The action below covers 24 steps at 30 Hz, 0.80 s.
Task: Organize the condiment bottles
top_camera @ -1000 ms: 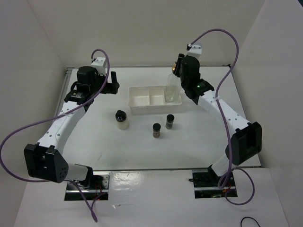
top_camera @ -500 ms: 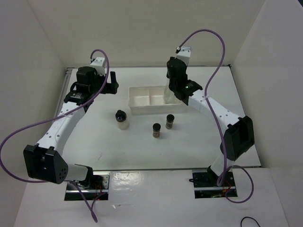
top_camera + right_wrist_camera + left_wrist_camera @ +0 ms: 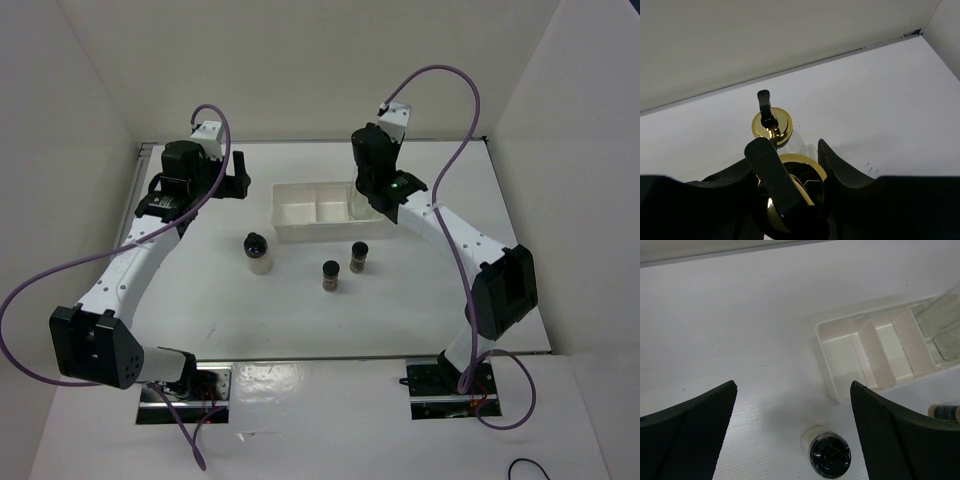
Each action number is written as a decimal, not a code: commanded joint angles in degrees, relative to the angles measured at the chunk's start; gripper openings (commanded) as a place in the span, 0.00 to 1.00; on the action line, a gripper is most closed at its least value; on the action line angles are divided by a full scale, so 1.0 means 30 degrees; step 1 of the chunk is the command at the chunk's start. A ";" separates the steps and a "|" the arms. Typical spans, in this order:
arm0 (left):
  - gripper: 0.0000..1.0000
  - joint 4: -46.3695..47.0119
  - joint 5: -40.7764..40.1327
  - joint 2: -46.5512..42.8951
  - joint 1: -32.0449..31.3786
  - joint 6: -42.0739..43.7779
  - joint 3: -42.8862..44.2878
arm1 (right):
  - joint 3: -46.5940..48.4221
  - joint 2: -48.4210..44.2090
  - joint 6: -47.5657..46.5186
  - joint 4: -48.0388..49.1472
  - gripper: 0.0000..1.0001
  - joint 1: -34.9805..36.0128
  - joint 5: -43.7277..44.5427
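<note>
A: At the right-end compartment of the white tray (image 3: 297, 212), what does each view supply?

B: Top view: the right gripper (image 3: 366, 192) stands over that compartment and covers most of the glass. Right wrist view only: two gold spouts, with the far glass bottle (image 3: 771, 123) just beyond the near glass bottle (image 3: 802, 161). Left wrist view only: clear bottle walls standing inside that compartment.

A: Tool states and arm pose?

B: The right arm reaches forward and left, wrist tilted close to level, jaws closed against the near glass bottle's spout. The left arm extends to the table's (image 3: 200, 300) far-left area. The left gripper (image 3: 792, 390) has its fingers spread wide.

A: Jar positions?

B: All on the table in front of the tray, apart from one another: the whitish jar (image 3: 258, 252) at left, then the nearer dark spice jar (image 3: 331, 275) and the farther dark spice jar (image 3: 359, 257).
</note>
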 commanded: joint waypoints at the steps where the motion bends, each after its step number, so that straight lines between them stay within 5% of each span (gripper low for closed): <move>1: 1.00 0.0683 -0.0043 -0.0652 -0.0086 0.0127 0.0003 | -0.0119 -0.0592 0.0983 0.1178 0.00 0.0179 0.1033; 24: 1.00 0.0508 -0.0043 -0.0652 -0.0086 0.0127 0.0003 | -0.2462 0.0345 0.3182 0.2115 0.06 0.0355 0.2380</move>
